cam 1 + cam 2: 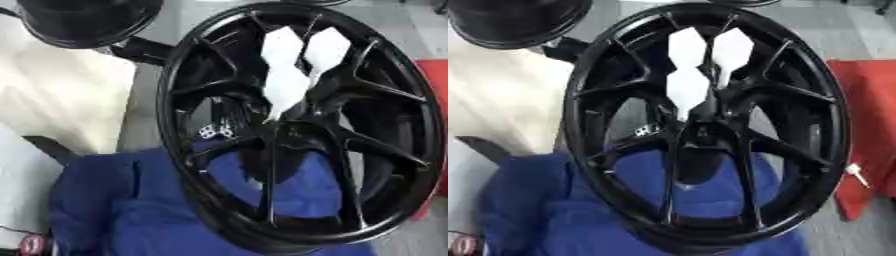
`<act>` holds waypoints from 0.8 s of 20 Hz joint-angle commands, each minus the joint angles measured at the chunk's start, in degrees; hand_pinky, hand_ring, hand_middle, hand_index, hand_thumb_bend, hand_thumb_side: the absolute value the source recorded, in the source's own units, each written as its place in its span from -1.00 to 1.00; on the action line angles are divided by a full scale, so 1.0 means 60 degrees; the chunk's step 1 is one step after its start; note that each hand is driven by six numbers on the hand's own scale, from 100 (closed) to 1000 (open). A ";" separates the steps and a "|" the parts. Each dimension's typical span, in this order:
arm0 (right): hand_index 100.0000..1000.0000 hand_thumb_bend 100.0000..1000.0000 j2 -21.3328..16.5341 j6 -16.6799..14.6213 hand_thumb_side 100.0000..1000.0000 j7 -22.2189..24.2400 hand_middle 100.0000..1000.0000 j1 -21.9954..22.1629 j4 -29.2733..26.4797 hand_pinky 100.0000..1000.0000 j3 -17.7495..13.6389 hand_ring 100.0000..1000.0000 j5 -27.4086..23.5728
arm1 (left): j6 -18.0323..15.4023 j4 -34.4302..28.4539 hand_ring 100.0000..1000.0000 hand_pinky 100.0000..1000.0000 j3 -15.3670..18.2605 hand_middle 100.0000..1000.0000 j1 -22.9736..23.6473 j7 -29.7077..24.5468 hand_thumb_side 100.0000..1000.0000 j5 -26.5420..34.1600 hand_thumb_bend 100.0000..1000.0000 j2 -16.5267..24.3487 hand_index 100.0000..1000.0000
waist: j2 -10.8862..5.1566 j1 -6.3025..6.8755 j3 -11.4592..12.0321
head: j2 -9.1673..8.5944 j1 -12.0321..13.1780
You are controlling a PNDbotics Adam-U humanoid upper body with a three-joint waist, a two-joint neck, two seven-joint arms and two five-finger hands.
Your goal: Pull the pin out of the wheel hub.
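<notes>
Black and shiny, the big wheel [706, 125] fills most of the view and stands tilted on a blue cloth [544, 210]. White fin-shaped pieces [702, 65] stick out from the middle of the wheel, where the spokes meet. A red cloth [868, 125] lies at the right edge. No robot hand shows, so I cannot tell how either one is.

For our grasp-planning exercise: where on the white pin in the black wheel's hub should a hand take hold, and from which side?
Probably take the white pin by its broad finned end, which shows clear of the spokes; its narrow tip tapers into the hub, crowded by spokes. Come from the front face of the wheel, toward the camera, pinching across the fins.
</notes>
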 commanded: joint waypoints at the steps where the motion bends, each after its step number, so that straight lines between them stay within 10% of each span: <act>1: 0.47 -1.00 -0.0158 -0.0034 0.34 -0.0048 0.28 -0.0087 -0.0051 0.41 -0.0121 0.13 -0.0056 | 0.0059 -0.0189 0.38 0.47 -0.0017 0.31 -0.0052 -0.0070 0.01 -0.0119 0.16 0.0717 0.42 | -0.0216 0.0042 -0.0029 | -0.0127 -0.0066; 16: 0.47 -1.00 -0.0313 -0.0051 0.35 -0.0161 0.26 0.0180 -0.0095 0.41 -0.0162 0.12 -0.0076 | 0.1014 -0.0009 0.42 0.47 -0.1529 0.36 -0.0635 -0.1623 0.10 -0.1824 0.07 0.4205 0.49 | -0.0268 0.0174 -0.0214 | -0.0092 -0.0291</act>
